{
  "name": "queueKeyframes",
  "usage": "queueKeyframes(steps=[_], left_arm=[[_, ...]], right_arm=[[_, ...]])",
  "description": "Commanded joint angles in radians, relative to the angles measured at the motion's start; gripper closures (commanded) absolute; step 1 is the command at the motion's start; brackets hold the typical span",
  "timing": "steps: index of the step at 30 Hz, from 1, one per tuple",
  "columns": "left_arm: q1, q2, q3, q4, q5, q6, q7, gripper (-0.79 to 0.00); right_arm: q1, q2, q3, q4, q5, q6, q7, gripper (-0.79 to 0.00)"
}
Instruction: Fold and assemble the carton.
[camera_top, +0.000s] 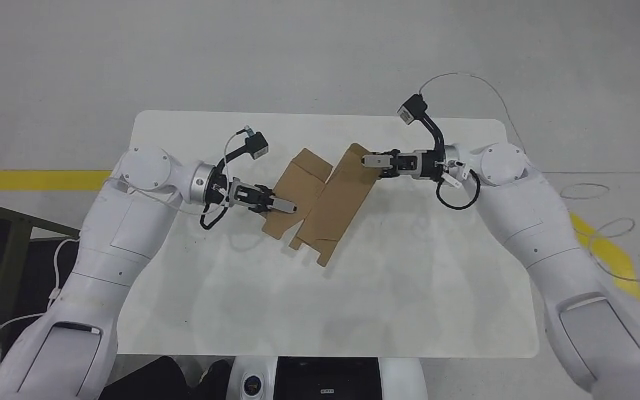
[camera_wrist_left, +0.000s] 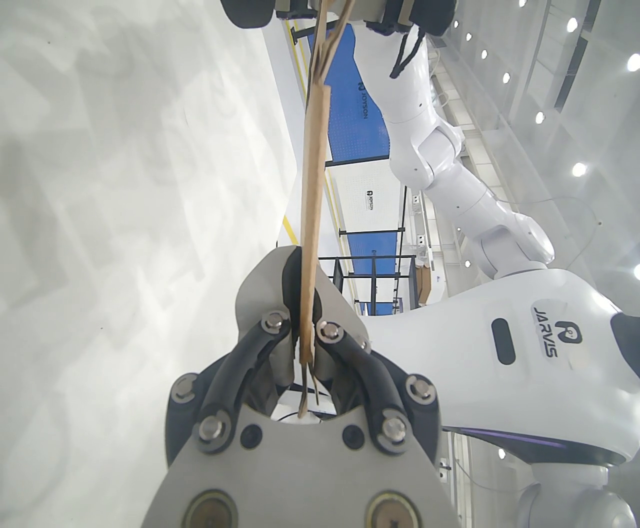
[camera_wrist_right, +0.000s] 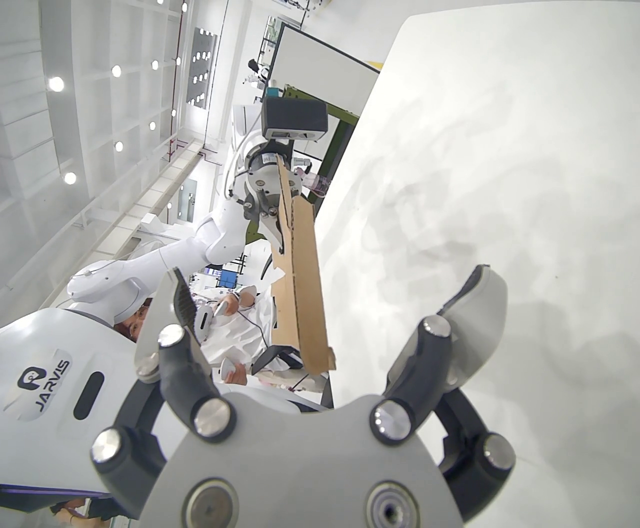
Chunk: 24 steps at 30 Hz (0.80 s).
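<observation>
Left end effector (camera_wrist_left: 302, 300) is pinching one edge of the flat carton (camera_wrist_left: 315, 200), held over the bench (camera_wrist_right: 475, 150). Right end effector (camera_wrist_right: 327, 285) is spread at the far end, probably not touching it. With only one grip, the carton could sag or twist loose.

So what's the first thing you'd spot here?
The flat brown carton over the middle of the white table catches the eye first. The left gripper is shut on one edge of it, and the right gripper is wide open at the opposite end.
</observation>
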<state>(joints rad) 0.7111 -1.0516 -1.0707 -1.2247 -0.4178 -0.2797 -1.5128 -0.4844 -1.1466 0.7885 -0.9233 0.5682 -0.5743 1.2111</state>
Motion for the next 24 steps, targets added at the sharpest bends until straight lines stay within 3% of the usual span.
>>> queueKeyframes(steps=[1,13,24], left_arm=[[0.014,0.004,-0.005,-0.022,0.001,0.004,0.01,0.0],[0.04,0.017,-0.023,-0.062,-0.005,0.002,-0.012,0.0],[0.047,0.019,-0.004,-0.079,-0.004,-0.002,-0.019,0.0]], right_arm=[[-0.002,0.005,0.01,-0.012,-0.029,0.009,0.009,-0.785],[-0.01,0.021,0.041,-0.001,-0.044,0.006,0.041,-0.785],[0.001,0.01,-0.008,-0.041,-0.02,0.016,0.05,-0.785]])
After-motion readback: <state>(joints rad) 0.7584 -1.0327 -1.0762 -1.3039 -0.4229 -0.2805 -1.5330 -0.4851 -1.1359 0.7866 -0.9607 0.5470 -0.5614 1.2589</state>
